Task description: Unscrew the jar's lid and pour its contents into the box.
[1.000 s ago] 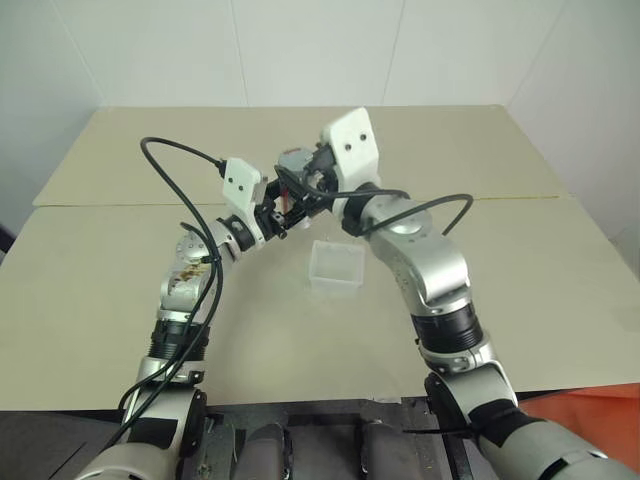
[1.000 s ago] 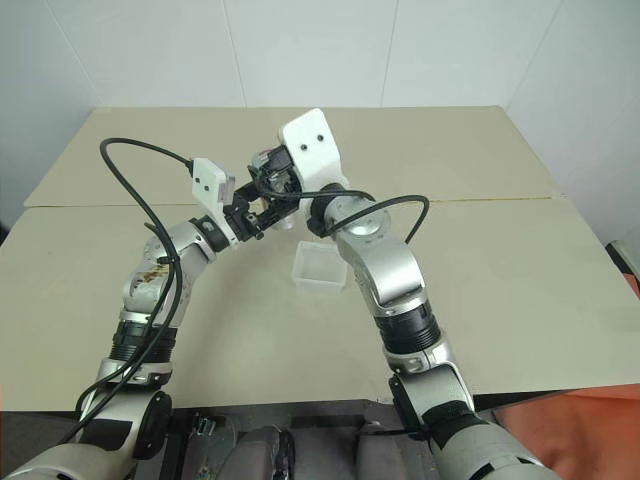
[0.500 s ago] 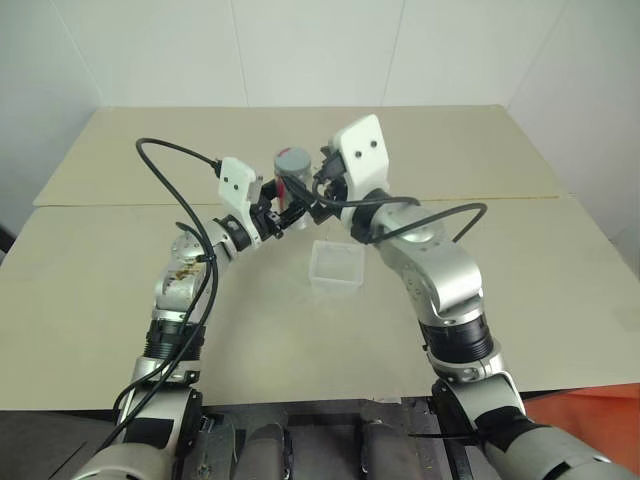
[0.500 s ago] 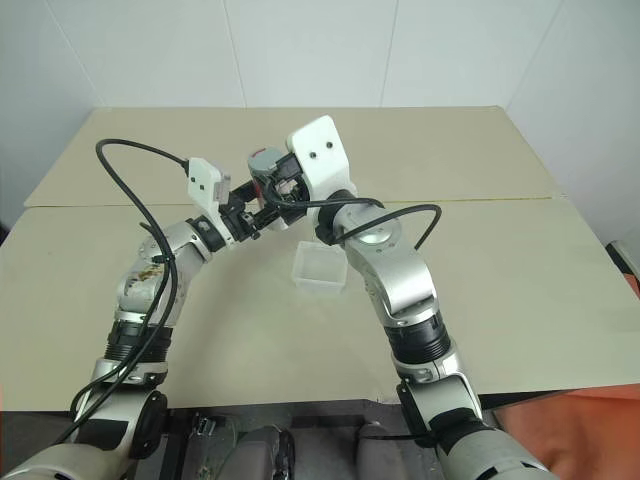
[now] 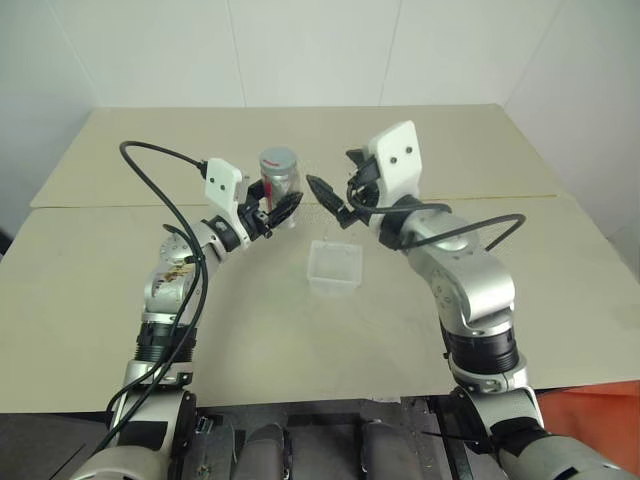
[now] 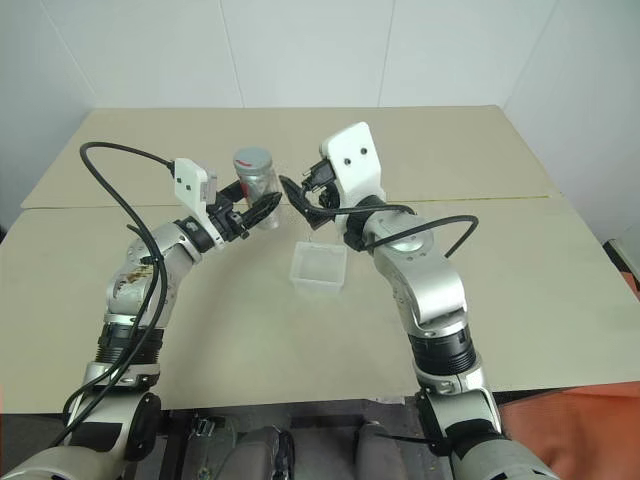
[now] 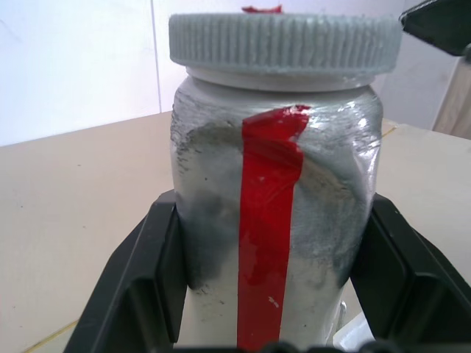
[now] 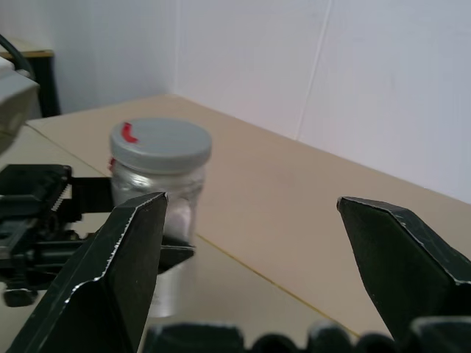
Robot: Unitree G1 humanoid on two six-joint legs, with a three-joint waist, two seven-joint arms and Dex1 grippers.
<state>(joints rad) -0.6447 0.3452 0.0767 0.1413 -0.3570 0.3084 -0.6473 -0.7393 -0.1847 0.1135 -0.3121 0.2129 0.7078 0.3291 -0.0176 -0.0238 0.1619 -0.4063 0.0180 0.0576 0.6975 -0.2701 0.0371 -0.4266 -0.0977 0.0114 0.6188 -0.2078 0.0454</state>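
Now your left fingers (image 7: 165, 287) pinched the upright jar (image 5: 279, 185), lid (image 5: 278, 160) on, above the bench (image 5: 120, 290); right fingers (image 8: 132, 250) were spread beside it, box (image 5: 336, 267) below.

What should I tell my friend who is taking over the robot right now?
Left gripper: shut on the jar, holding it upright above the table.
Right gripper: open, holding nothing, beside the jar and apart from it, above the box's far edge.
The lid sits on the jar, so it is not yet off.
The box stands on the table between the two arms, with nothing seen in it.
Done: jar picked up.
Left: take the lid off with the right gripper, then tip the jar over the box.
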